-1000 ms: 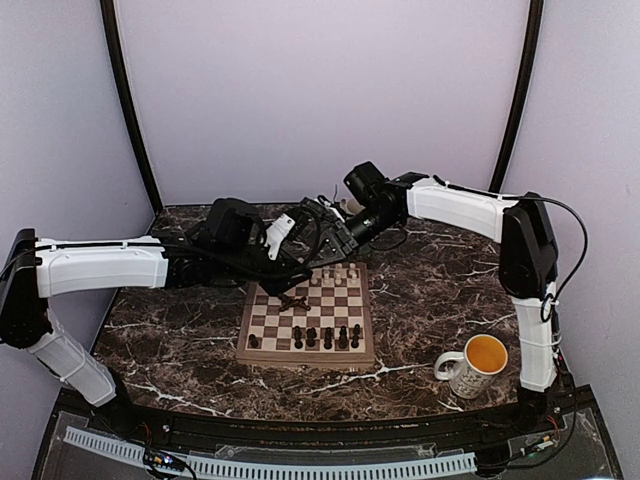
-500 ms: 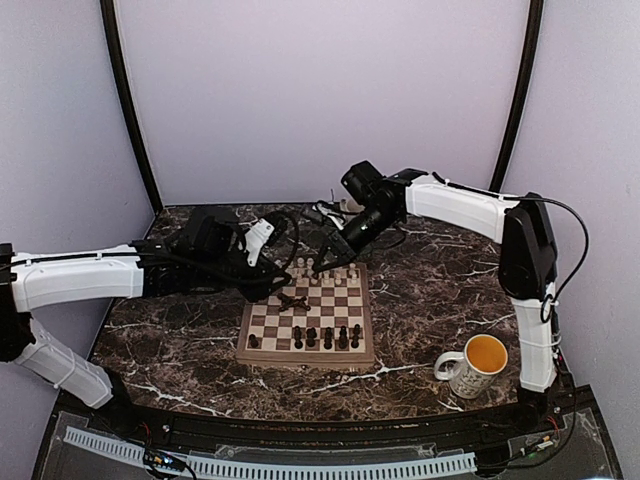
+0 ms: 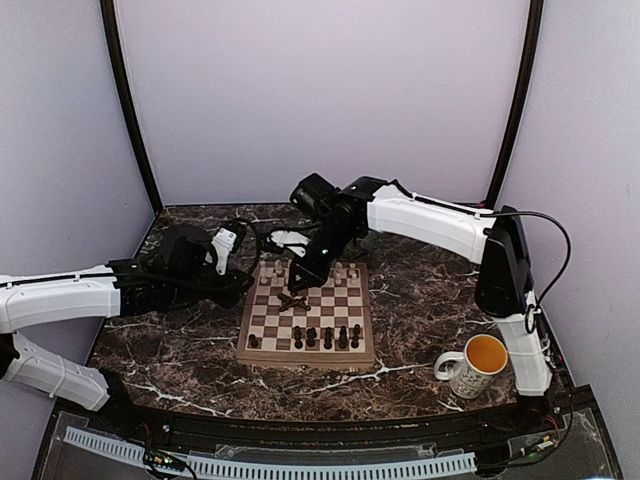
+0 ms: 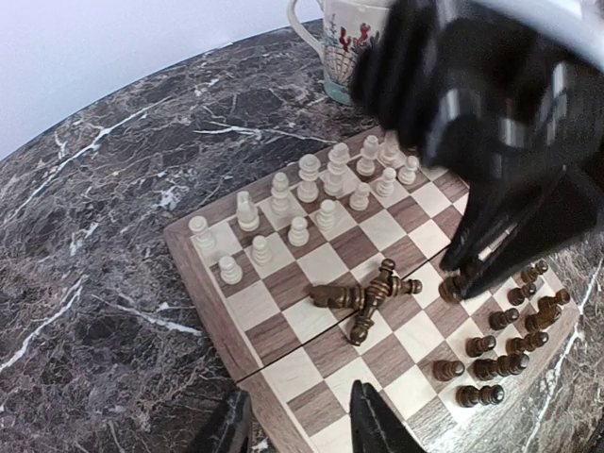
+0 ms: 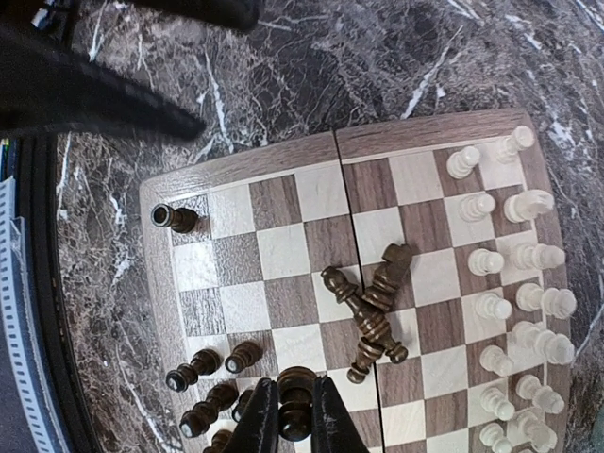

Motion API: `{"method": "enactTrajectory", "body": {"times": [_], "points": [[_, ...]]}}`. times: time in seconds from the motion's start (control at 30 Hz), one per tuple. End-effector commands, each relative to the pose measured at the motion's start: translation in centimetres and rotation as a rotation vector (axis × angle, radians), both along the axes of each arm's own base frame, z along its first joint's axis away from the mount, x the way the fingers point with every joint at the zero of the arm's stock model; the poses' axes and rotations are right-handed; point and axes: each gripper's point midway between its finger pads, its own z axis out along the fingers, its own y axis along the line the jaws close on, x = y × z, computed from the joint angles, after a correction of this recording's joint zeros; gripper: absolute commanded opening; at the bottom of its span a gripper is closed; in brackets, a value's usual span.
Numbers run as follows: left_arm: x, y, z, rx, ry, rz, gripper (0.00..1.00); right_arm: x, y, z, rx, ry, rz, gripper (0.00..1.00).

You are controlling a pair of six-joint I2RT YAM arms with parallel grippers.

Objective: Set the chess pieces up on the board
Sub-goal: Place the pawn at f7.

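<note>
**Item 1: board** [image 3: 300, 358]. Wood checker board, flat on marble table [image 3: 170, 340], approx. mid-table, between the two arms.

**Item 2: white pcs** [image 4: 311, 193]. Upright in two rows along the board's far edge.

**Item 3: fallen dark pcs** [image 5: 373, 311]. Small heap lying on their sides and crossing each other, mid-board. Exact count not clear.

**Item 4: standing dark pcs** [image 3: 327, 338]. Upright and grouped at the board's near edge, mostly the right half.

**Item 5: lone dark pc** [image 5: 175, 219]. Alone on the near-left corner square, well apart from the rest.

**Item 6: right claw** [image 5: 294, 415]. Arm reaches in from the far right, w/ the claw pointing down over the board. Fingers [image 5: 262, 420] are pressed together on the held dark pc [image 5: 295, 376], pinching it from both sides. In the wrist view the pc sits near the standing dark group. Which square lies under it, and whether its base touches the board, cannot be told.

**Item 7: left claw** [image 4: 297, 415]. Off the board, above the table by the far-left corner, w/ the arm stretched in from the left. Fingers [image 4: 370, 420] stand apart w/ nothing between them.

**Item 8: mug** [image 3: 472, 368]. Pale, printed outside, orange-yellow inside, handle to the left. Stands on the table near the right arm's base, well apart from the board.
</note>
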Motion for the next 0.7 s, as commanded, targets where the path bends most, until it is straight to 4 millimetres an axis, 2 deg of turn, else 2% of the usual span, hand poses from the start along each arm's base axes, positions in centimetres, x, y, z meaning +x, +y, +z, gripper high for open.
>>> {"method": "enactTrajectory", "body": {"times": [0.0,0.33,0.67], "points": [[1.0,2.1,2.4,-0.077,-0.079,0.107,0.37,-1.4,1.0,-2.4,-0.091,-0.036,0.064,0.11],[1.3,5.4,3.1,-0.102,-0.119,0.234,0.38,-3.9,2.9,-5.4,-0.150,-0.022,0.143,0.11],[1.3,5.5,2.7,-0.114,-0.108,0.247,0.39,-4.4,2.9,-7.7,-0.197,-0.016,0.157,0.11]]}}
